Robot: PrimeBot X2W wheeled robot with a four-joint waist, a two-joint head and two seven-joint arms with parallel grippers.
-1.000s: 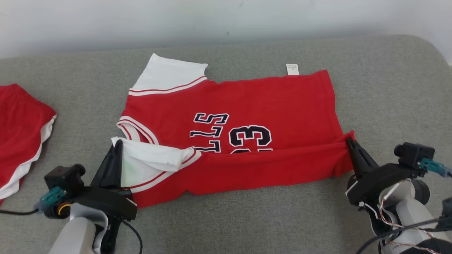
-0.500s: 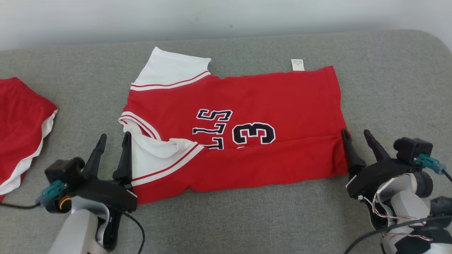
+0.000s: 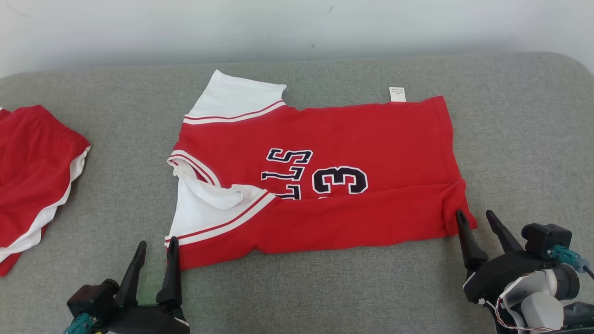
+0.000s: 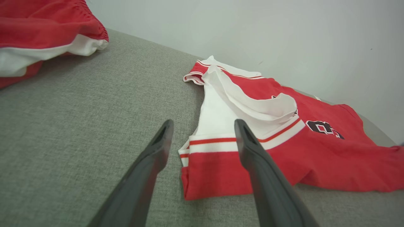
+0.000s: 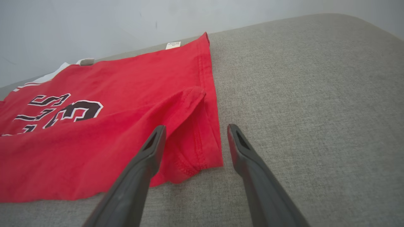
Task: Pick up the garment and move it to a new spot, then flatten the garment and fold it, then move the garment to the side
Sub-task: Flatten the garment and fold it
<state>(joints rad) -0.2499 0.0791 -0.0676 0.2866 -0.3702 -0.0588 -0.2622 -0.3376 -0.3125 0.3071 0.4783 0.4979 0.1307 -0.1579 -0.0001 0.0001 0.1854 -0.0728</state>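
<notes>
The garment [image 3: 352,139] is a red jersey with white sleeves and dark lettering, lying on the grey cushion with its near edge folded up over itself. My left gripper [image 3: 157,245] stands open just off the jersey's near left corner [image 4: 202,173], holding nothing. My right gripper [image 3: 473,215] is open at the near right corner [image 5: 202,151], one finger over the cloth's edge and nothing gripped between the fingers. A white label [image 3: 397,93] sticks out at the far hem.
Another red garment with white trim [image 3: 32,185] lies at the cushion's left edge. A pale wall [image 3: 297,28] runs behind the grey cushion [image 3: 519,130], whose right end curves away. Bare cushion lies to the right of the jersey.
Both grippers opened and let go of the folded edge, then drew back toward me. The fold now rests on the jersey. The camera view also shifted slightly.
</notes>
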